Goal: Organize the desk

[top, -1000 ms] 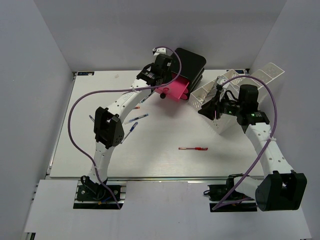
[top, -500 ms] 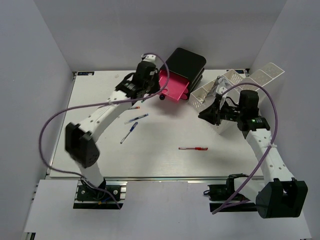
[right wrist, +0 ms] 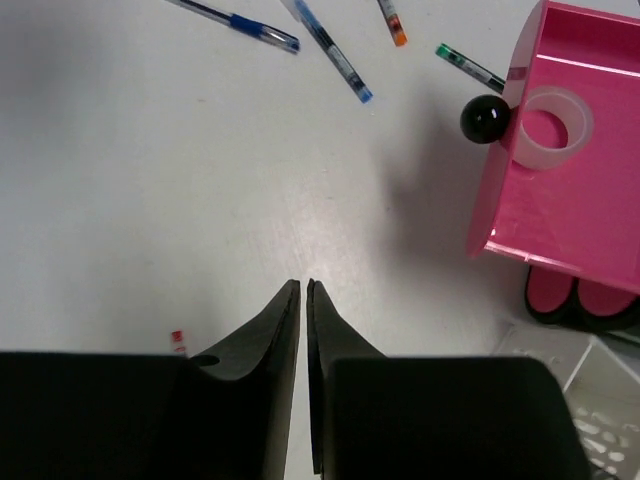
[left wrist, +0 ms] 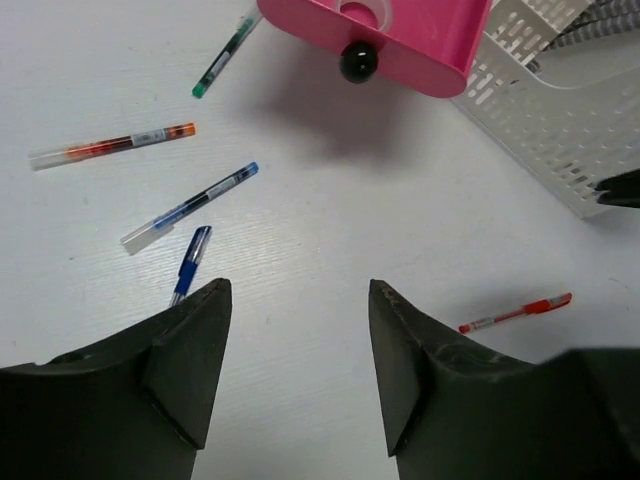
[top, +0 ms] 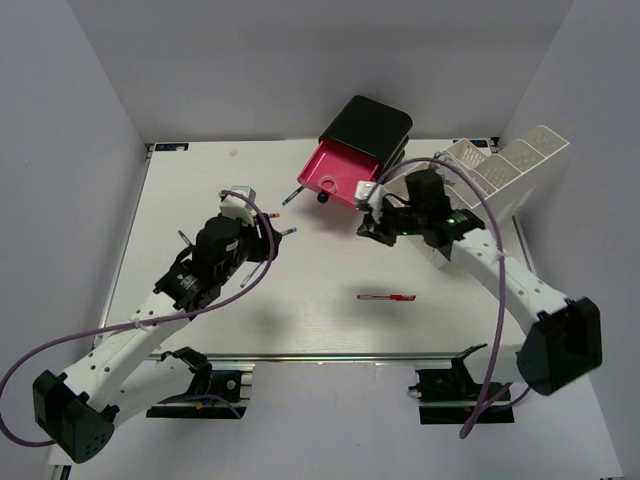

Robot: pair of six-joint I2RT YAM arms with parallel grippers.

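Top external view: the desk (top: 300, 330) fills the middle. The black drawer unit (top: 372, 125) with its pulled-out pink drawer (top: 338, 172) sits at the desk's far edge, a perforated tray (top: 500, 165) beside it. A red pen (top: 386, 297) lies alone. A dark blue pen (left wrist: 190, 262) is half hidden behind the left gripper (left wrist: 297, 300), spread wide and empty. The right gripper (right wrist: 302, 290) is pressed closed, holding nothing.

Matt white desk (top: 330, 330), glossy pink plastic drawer (top: 345, 165), perforated white plastic tray (left wrist: 530, 120)
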